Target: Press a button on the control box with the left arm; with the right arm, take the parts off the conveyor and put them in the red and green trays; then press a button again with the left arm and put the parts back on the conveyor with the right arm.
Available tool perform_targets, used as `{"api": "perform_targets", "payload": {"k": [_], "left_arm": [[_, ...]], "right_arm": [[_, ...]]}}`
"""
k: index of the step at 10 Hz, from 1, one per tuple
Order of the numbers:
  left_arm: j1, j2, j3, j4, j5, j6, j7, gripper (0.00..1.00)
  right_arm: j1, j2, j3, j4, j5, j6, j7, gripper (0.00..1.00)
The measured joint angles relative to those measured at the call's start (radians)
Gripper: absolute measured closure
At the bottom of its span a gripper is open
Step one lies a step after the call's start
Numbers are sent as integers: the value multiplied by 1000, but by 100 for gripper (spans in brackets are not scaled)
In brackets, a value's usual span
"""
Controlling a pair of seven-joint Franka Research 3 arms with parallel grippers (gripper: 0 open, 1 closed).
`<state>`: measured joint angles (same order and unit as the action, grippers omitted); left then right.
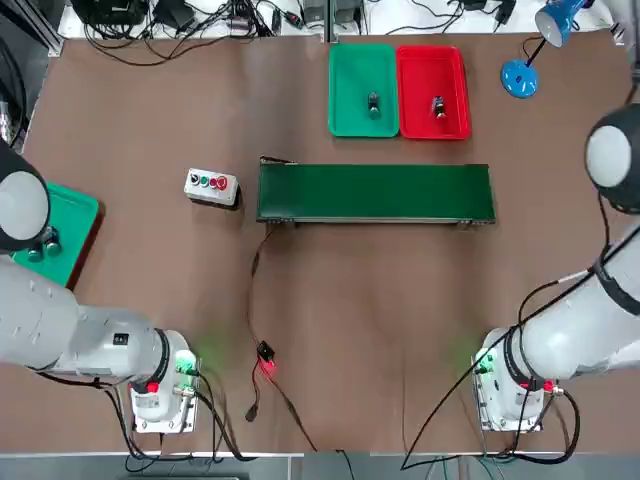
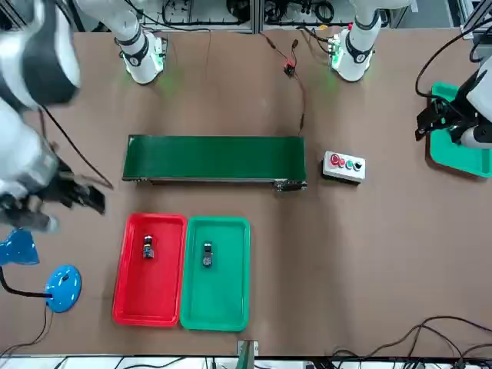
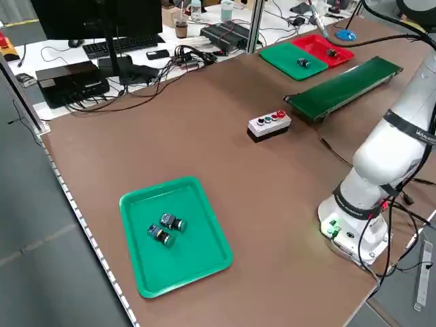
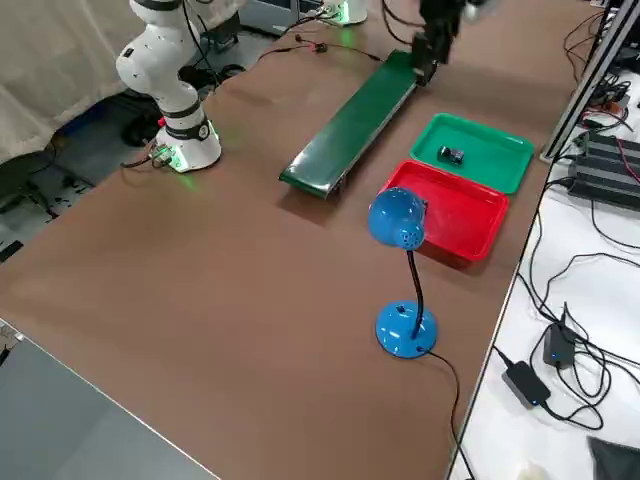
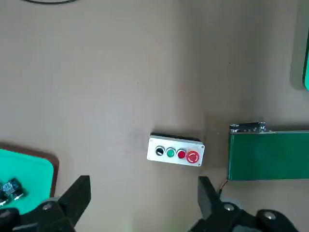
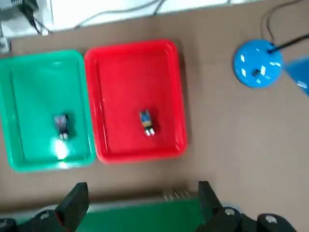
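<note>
While your right gripper (image 6: 137,205) hangs released above the conveyor (image 6: 145,215), both parts (image 6: 146,123) lie in the trays (image 6: 176,96) beyond its jaws; your left gripper (image 5: 142,200) gapes too.

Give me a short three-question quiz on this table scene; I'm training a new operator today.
1. True or false: the belt carries a part.
2. Which tray holds a part? A red tray only; B green tray only; C both.
3. What stands between the belt and the left gripper, seen from its wrist?

Key: 1 false, the belt is bare. 2 C, one part in each. 3 The button box.
</note>
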<state>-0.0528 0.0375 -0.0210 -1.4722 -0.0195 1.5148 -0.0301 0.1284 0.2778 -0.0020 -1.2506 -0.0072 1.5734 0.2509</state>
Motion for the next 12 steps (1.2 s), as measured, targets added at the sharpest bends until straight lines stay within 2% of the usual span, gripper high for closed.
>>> {"api": "perform_targets", "payload": {"k": [2, 4, 7, 8, 12], "left_arm": [[3, -2, 0, 0, 0, -3, 0, 14], [3, -2, 0, -6, 0, -11, 0, 50], [-1, -7, -9, -69, 0, 9, 0, 95], [-5, -23, -13, -124, 0, 60, 0, 99], [-26, -94, -23, -378, 0, 231, -3, 99]], "right_arm": [[-5, -106, -26, -3, 4, -105, -24, 0], [-5, -161, -49, -6, 4, -165, -28, 0], [-6, -199, -63, -13, 4, -189, -31, 0], [-7, -203, -67, -16, 4, -189, -31, 0], [-20, -212, -78, -67, 4, -158, -42, 0]]}}
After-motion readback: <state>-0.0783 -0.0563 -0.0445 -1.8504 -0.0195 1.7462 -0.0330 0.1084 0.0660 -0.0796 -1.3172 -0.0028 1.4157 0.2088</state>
